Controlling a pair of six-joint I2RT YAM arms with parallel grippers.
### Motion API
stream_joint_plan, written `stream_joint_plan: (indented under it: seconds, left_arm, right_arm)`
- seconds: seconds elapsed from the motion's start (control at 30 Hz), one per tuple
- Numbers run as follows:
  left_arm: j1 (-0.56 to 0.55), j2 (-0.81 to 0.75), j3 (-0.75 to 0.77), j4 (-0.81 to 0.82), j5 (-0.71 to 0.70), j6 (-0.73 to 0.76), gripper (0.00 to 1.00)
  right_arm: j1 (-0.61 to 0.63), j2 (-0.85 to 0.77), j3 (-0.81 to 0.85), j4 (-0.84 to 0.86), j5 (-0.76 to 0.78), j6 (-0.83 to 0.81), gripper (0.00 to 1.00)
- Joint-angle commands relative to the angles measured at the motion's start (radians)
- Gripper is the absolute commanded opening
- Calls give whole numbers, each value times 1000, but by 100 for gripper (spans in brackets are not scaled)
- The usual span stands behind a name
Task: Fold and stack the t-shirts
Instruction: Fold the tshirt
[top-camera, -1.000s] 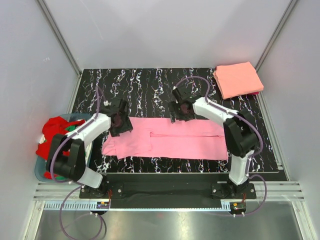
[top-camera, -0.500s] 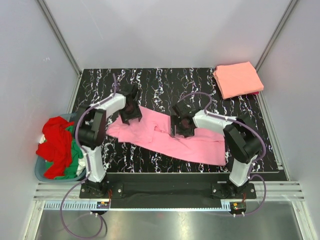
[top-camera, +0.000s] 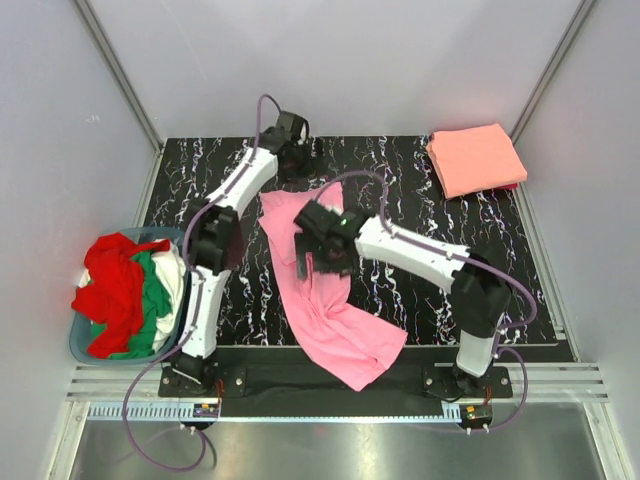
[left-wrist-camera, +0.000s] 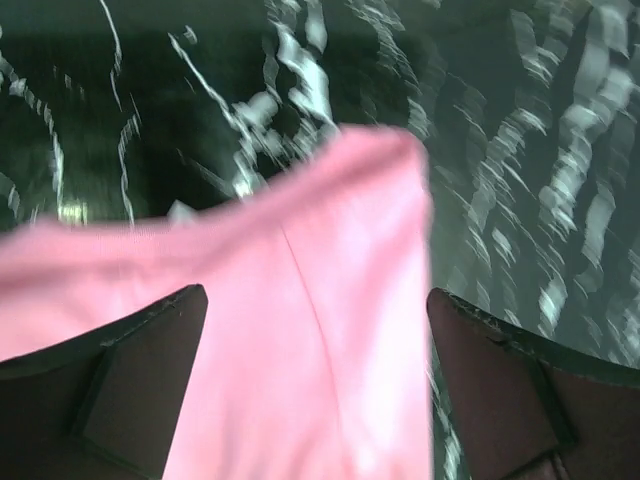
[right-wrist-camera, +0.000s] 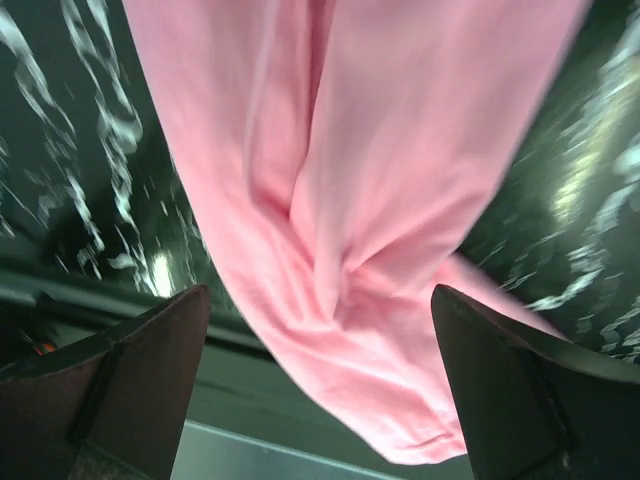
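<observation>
At centre frame: pink t-shirt (top-camera: 335, 320), cloth between the parted jaws of left gripper (left-wrist-camera: 315, 330) and right gripper (right-wrist-camera: 318, 325); grip indeterminate.

I count at least six t-shirts. There is one pink t-shirt (top-camera: 335, 320) across the single tabletop (top-camera: 400, 170) and one salmon-orange t-shirt (top-camera: 476, 158) on top of a red-pink one at the far right. One red t-shirt (top-camera: 112, 285), one green t-shirt (top-camera: 150, 305) and one white t-shirt (top-camera: 170, 272) sit in the one basket (top-camera: 82, 350), near left. Two arms: left arm (top-camera: 215, 240), right arm (top-camera: 420, 255).
</observation>
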Motion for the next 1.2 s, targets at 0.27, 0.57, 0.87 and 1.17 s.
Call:
stream_joint_plan:
  seconds: [0.27,0.57,0.87,1.17]
  left_arm:
    - [114,-549,-324,-90,-80,43,99]
    - [97,-1120,-967,22,-99,13,99]
    - [28,-1419,-1146,-16,-111,-9,99]
    - [19,-1548,-1279,5,-79,-50,99]
  right_arm:
    - [-263,225,439,-40,45,-280,83]
    - [-275,594,801,-48,-125,-253,65]
    - [-350,800,908,12,-239,-192,63]
    - [-556,1050,1229,35,-233,-107,62]
